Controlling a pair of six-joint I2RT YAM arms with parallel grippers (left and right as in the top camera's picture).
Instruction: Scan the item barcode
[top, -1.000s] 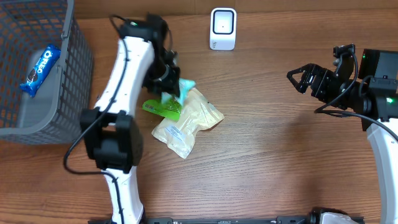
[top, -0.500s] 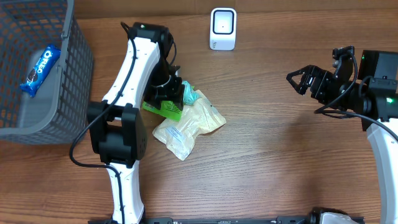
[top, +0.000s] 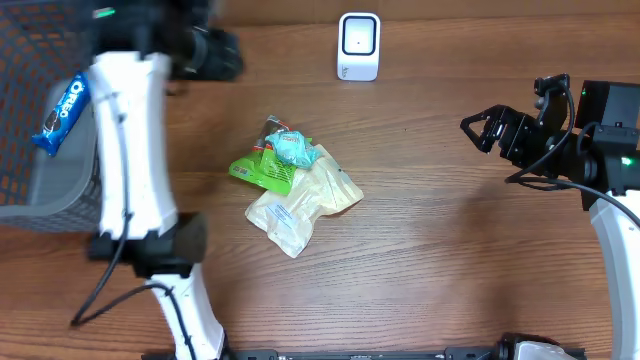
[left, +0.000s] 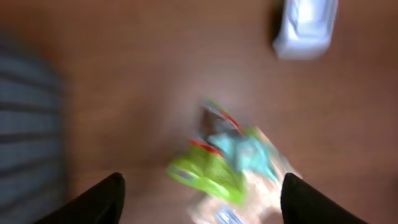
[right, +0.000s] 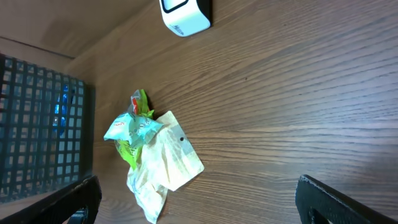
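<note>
Three packets lie in a pile mid-table: a teal packet (top: 294, 149) on top, a green packet (top: 262, 172) under it and a cream bag (top: 301, 201) beneath. The white barcode scanner (top: 359, 46) stands at the table's far edge. My left gripper (top: 222, 54) is a motion blur high at the back left, well clear of the pile. In the left wrist view its fingers (left: 93, 200) stand wide apart and empty above the green packet (left: 208, 177), so my left gripper (left: 203, 182) is open. My right gripper (top: 481, 128) hangs open and empty at the right.
A grey wire basket (top: 112, 120) stands at the left edge with a blue Oreo pack (top: 63, 110) inside. In the right wrist view the scanner (right: 185, 14) is at the top, the pile (right: 163, 163) at lower left and the basket (right: 37, 124) at far left.
My left gripper has opened, let go of the teal packet onto the pile, and swung up and away to the back left. The right arm has not moved.
</note>
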